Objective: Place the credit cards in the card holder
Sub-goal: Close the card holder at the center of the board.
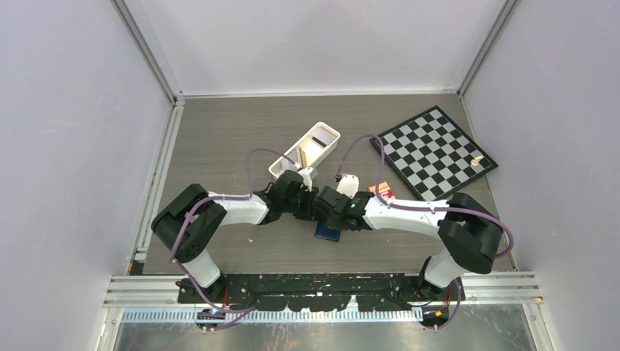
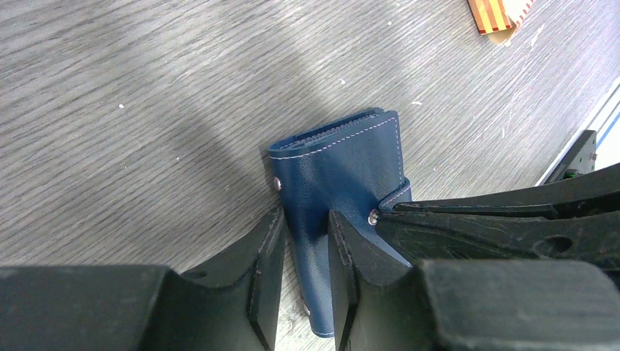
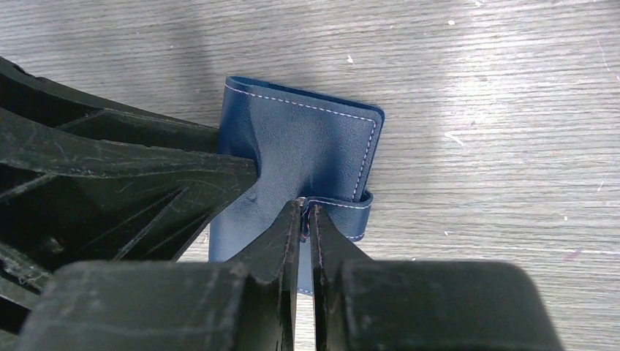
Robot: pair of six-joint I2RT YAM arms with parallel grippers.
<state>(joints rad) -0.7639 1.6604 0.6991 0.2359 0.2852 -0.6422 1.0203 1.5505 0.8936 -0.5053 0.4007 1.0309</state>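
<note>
The navy-blue card holder (image 2: 343,164) lies on the table between my two arms, its ribbed lighter slots showing at its far edge. My left gripper (image 2: 305,245) is closing on one leather cover of the holder. My right gripper (image 3: 307,213) is shut on the holder's (image 3: 307,142) snap strap (image 3: 351,208). In the top view both grippers meet over the holder (image 1: 328,233), the left gripper (image 1: 313,208) from the left and the right gripper (image 1: 333,216) from the right. Credit cards, one tan (image 1: 302,155) and one black (image 1: 319,140), stand in the white tray.
The long white tray (image 1: 330,146) sits just behind the grippers. A red-orange banded pack (image 1: 382,191) lies right of them; it also shows in the left wrist view (image 2: 501,13). A chessboard (image 1: 431,150) with a small pale piece (image 1: 477,161) lies at the back right.
</note>
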